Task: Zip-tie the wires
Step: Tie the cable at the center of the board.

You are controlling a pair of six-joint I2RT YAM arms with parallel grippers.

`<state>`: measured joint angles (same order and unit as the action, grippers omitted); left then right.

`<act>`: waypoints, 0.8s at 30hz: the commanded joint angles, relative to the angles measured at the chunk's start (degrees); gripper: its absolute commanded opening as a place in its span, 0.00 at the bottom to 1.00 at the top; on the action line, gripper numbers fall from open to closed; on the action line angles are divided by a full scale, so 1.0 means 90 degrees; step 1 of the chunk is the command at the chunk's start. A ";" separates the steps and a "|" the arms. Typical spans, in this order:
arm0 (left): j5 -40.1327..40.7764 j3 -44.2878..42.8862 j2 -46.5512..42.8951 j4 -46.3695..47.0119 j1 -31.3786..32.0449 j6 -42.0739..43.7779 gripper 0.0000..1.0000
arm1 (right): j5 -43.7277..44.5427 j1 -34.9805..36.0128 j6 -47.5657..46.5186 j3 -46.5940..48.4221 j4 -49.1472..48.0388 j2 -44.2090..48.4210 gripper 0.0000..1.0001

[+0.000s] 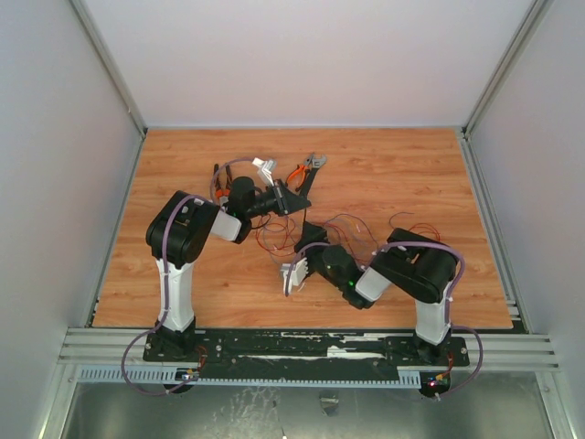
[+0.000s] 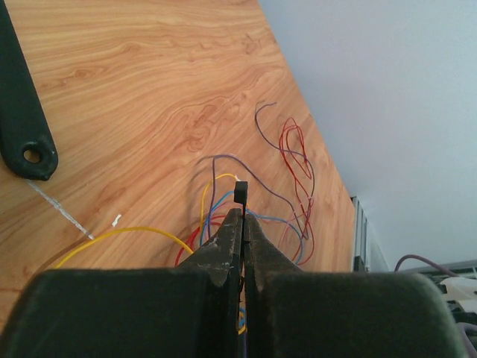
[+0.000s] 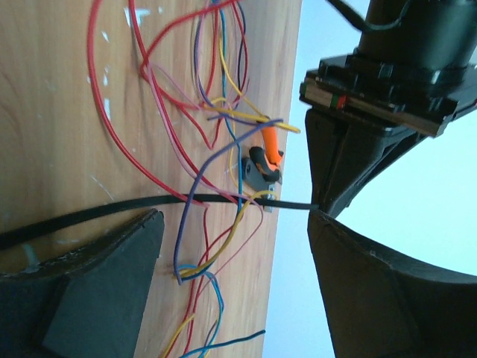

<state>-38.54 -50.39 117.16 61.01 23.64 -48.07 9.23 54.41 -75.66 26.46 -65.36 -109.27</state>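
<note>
Nearest me, the right gripper (image 3: 235, 216) stands spread, with one blunt, matte black finger on either side of the zip tie (image 3: 119, 206). The tie is a thin, smooth black strip running over the wood-grain table (image 1: 402, 174). It passes through the wires (image 3: 216, 112), hair-thin red, yellow, purple and blue strands in loose loops (some cross over the strip). Beyond, the left gripper (image 2: 242, 220) is pressed together, pinching the tie just below its small square head, which pokes up past the fingertips. Farther back, close by that gripper, lie orange-handled pliers (image 1: 298, 172).
</note>
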 commanded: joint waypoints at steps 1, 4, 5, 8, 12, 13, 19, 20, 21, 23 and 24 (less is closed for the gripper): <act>-0.0122 -0.0143 -0.0090 -0.0018 0.0000 0.0146 0.00 | -0.0079 -0.0180 -0.0089 0.0012 0.0367 0.0019 0.80; -0.0114 -0.0153 -0.0092 -0.0025 -0.0002 0.0151 0.00 | -0.0093 -0.0191 -0.0072 0.0028 0.0314 -0.0030 0.80; -0.0110 -0.0153 -0.0098 -0.0026 -0.0001 0.0155 0.00 | -0.0122 -0.0187 -0.0057 0.0030 0.0286 -0.0040 0.80; -0.0095 -0.0154 -0.0090 -0.0040 0.0000 0.0147 0.00 | -0.0147 -0.0154 -0.0040 0.0063 0.0285 -0.0037 0.80; -0.0085 -0.0163 -0.0107 -0.0048 0.0000 0.0146 0.00 | -0.0209 -0.0067 0.0059 0.0058 0.0296 0.0016 0.80; -0.0083 -0.0163 -0.0121 -0.0058 0.0000 0.0146 0.00 | -0.0223 -0.0031 0.0097 0.0051 0.0313 0.0030 0.80; -0.0090 -0.0183 -0.0122 -0.0085 0.0000 0.0165 0.00 | -0.0294 0.0029 0.0544 0.0008 0.0197 0.0121 0.80; -0.0100 -0.0182 -0.0123 -0.0089 0.0000 0.0171 0.00 | -0.0301 0.0033 0.0553 0.0002 0.0189 0.0124 0.81; -0.0102 -0.0181 -0.0126 -0.0109 0.0000 0.0187 0.00 | -0.0308 0.0028 0.0541 0.0000 0.0191 0.0110 0.81; -0.0102 -0.0196 -0.0119 -0.0160 0.0000 0.0221 0.00 | -0.0320 0.0028 0.0500 0.0004 0.0163 0.0084 0.81; -0.0102 -0.0206 -0.0125 -0.0193 0.0000 0.0237 0.00 | -0.0336 0.0023 0.0497 0.0015 0.0169 0.0074 0.80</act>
<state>-38.70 -50.76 117.16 59.68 23.64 -47.48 8.27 54.13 -73.47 26.52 -65.14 -108.86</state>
